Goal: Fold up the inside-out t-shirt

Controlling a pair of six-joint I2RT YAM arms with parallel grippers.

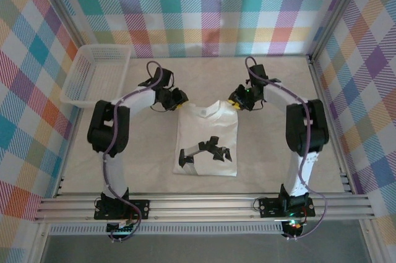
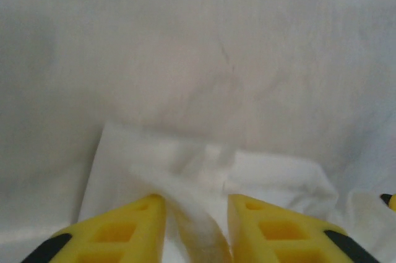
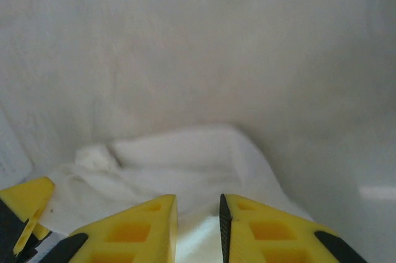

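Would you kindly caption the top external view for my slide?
Left arm and right arm, jaws at the far corners of the white t-shirt.

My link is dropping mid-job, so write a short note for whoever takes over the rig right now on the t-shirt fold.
Left pincer: at the far left corner of the printed white short-sleeved thin-fabric t-shirt, with a ridge of cloth between its fingers. Whether the grip is firm is unclear.
Right pincer: at the far right corner, cloth between its fingers, grip also unclear.
Done: the shirt lies flat and centred as a neat rectangle, and the sleeves seem tucked in.
Left: probably bring the far edge to the near hem, then release.
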